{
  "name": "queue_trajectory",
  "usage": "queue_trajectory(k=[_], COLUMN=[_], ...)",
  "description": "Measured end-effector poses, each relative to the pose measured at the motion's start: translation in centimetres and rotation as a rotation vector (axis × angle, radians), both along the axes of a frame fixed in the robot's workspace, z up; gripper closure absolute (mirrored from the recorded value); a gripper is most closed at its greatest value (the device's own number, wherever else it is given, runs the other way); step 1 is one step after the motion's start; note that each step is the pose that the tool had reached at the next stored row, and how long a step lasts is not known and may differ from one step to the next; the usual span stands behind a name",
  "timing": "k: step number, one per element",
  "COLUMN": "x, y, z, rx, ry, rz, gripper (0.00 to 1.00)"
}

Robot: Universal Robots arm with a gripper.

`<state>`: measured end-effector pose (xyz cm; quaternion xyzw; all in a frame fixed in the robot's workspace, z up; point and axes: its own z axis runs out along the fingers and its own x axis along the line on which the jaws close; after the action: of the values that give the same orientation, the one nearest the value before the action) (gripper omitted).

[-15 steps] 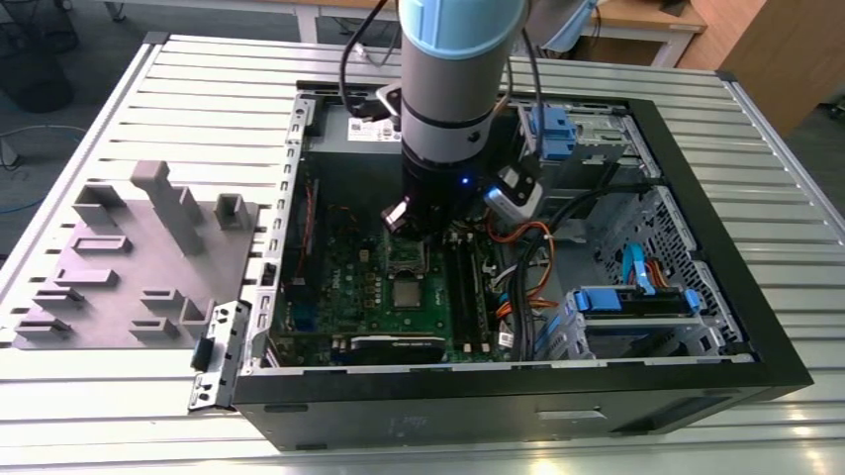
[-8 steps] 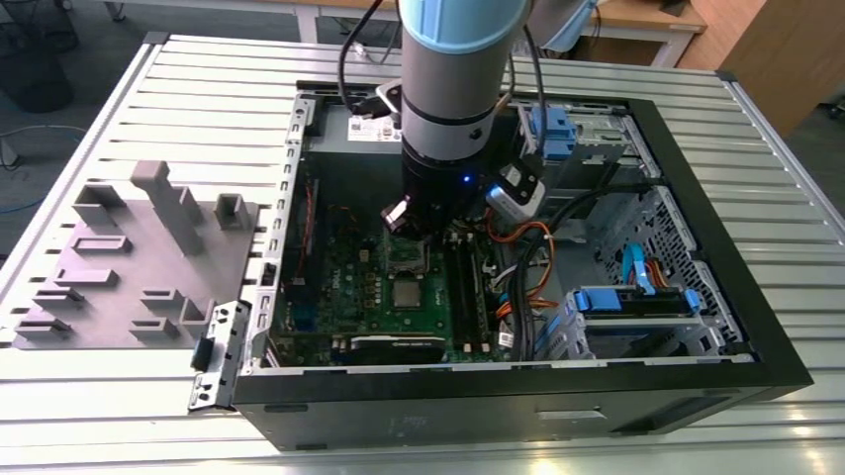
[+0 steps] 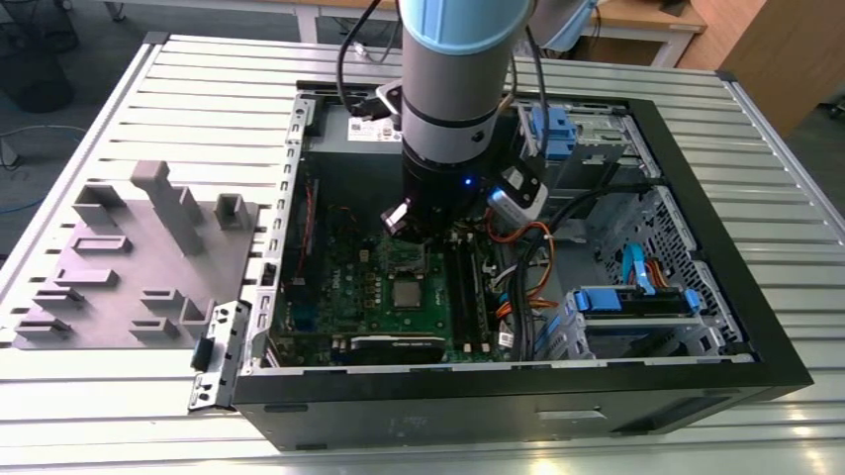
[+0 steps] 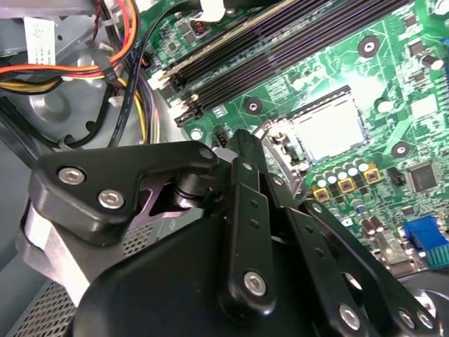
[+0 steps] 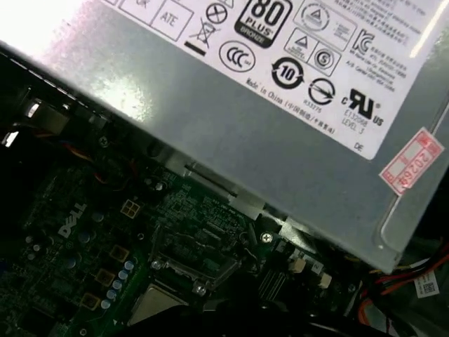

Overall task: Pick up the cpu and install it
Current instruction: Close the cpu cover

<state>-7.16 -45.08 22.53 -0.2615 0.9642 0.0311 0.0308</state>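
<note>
the cpu (image 4: 326, 130) lay flat in its socket on the green motherboard (image 4: 393, 84), silvery top upward. the gripper (image 3: 422, 236) hung over the board beside the socket, apart from the cpu; the claw was pressed together. the second wrist view alone showed the long black memory slots (image 4: 280, 49) near the socket. the first wrist view showed the grey power supply (image 5: 245, 126) bordering the board. the exterior view showed the open computer case (image 3: 528, 421) on a slatted table (image 3: 198, 89).
</note>
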Motion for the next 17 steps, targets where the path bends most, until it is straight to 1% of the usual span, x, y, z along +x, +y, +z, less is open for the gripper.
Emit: queue_trajectory(k=[10,17], x=[0.00,0.01], y=[-1.36,-2.06], z=[0.06,0.06], rx=[0.0001,0.0002], ry=[0.0000,0.0001], rz=[0.000,0.000], gripper=[0.89,0.89])
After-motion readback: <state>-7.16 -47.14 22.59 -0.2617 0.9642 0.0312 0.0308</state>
